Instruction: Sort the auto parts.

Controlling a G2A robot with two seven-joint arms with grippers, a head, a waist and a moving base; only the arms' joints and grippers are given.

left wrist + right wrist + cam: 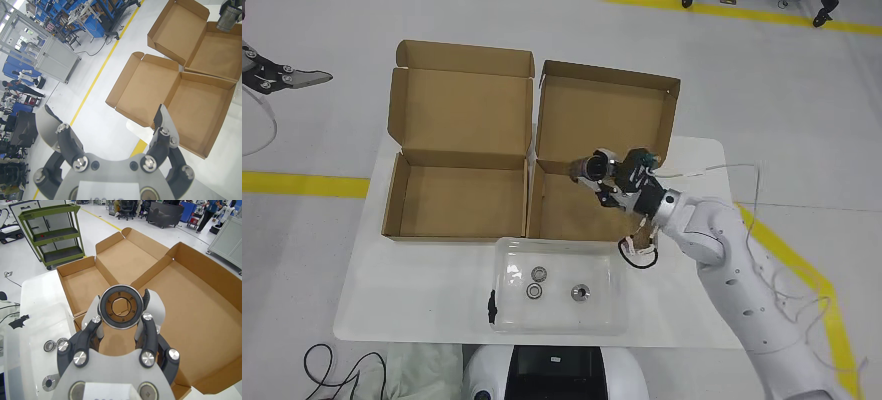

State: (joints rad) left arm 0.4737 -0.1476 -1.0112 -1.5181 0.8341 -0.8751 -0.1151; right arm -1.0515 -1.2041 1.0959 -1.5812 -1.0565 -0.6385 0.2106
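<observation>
Right claw (122, 301) is clamped on a bearing (121, 324) by its outer wall, with the bore facing the wrist camera. The bearing hangs in the air over the right box (577, 215), clear of the cardboard. Left claw (105, 121) is spread wide and holds nothing, parked out past the far left side of the table (422, 290), well apart from both boxes. The step in hand looks like the drop into the right box (a guess, since the task doesn't say which box takes which part). To do it well, the arm should come down close to the box floor before letting go, because a round steel part released from height would likely bounce or roll. It should stay inside the walls, away from the wall shared with the left box (457, 200) and from the upright lid. The claw should open fully and lift straight up so the pads don't drag the part. Laying it on an end face would stop rolling. Three parts (534, 291) wait in the tray (562, 318), so a clean retreat that way sets up the next pick.
</observation>
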